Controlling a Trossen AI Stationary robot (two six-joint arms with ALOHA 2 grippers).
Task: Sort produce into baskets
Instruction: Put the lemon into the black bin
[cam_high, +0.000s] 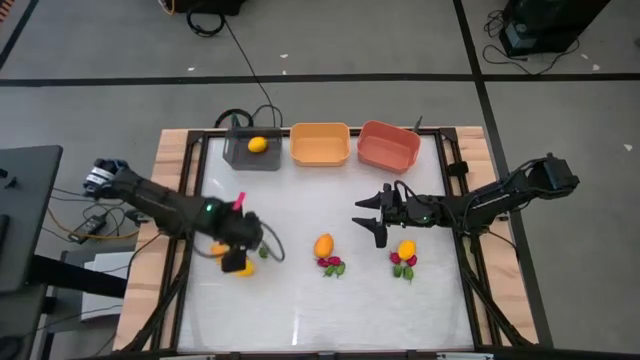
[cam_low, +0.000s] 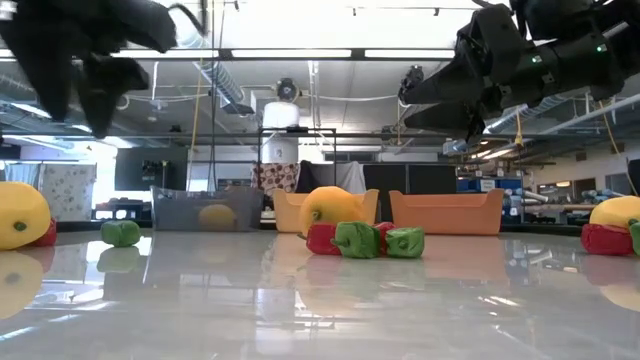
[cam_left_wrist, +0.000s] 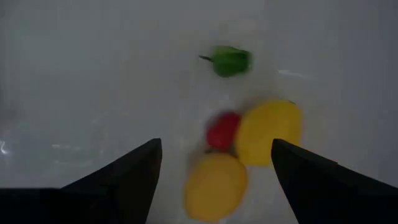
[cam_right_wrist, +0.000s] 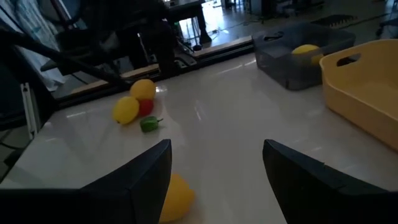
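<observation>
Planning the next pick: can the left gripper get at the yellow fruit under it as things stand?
Probably yes. The left gripper hangs open right above the yellow fruit, with nothing over it, though a red piece and a second fruit crowd one side.

From overhead we look straight down on the whole table (cam_high: 330, 310). At tabletop height we face the baskets level. Our left wrist camera looks down closely at the surface; the right wrist looks across it. Both wrist views share the left-hand fruit cluster (cam_right_wrist: 138, 102).
</observation>
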